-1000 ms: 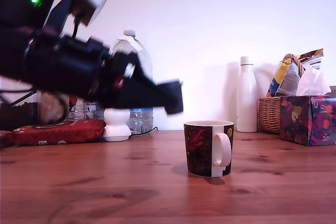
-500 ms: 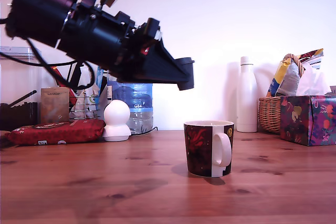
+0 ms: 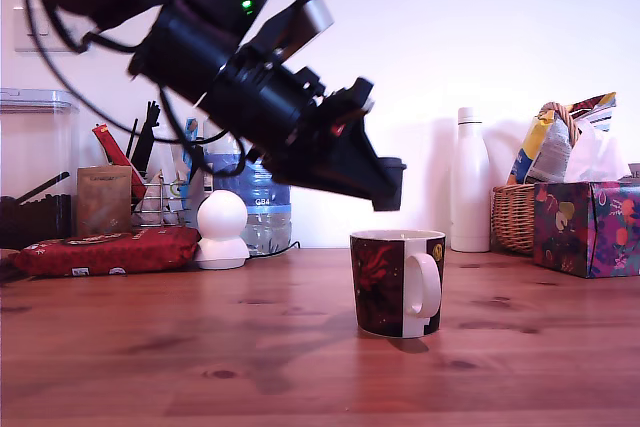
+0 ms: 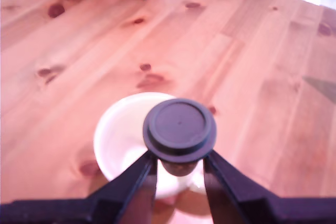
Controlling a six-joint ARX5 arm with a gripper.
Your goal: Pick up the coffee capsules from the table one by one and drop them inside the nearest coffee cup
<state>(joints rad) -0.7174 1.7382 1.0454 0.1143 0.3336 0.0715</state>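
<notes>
The two black fingers point(image 4: 135, 182) are closed on a dark coffee capsule point(image 4: 179, 128), pinching its tapered body from either side just under the wide rim, with the flat round face of the capsule turned toward the wrist camera. In the exterior view the gripper point(image 3: 386, 183) sits at the end of the black arm point(image 3: 215, 67), which slopes down from the exterior view's upper left, and the capsule point(image 3: 389, 183) shows as a small dark cup shape at its tip. It hangs in the air above the coffee cup point(image 3: 398, 282), just left of the middle of its mouth in the exterior view, clear of the rim and not touching it. From the wrist view the cup's cream inside point(image 4: 123, 137) lies directly behind the capsule, partly covered by it.

The cup stands upright on the wooden desk point(image 3: 200, 347), its white handle facing the exterior camera. Along the wall behind stand a white bottle point(image 3: 469, 182), a wicker basket point(image 3: 512, 219) with bags in it, a patterned tissue box point(image 3: 587, 229), a round white figure point(image 3: 222, 228) and a red packet point(image 3: 110, 250)
</notes>
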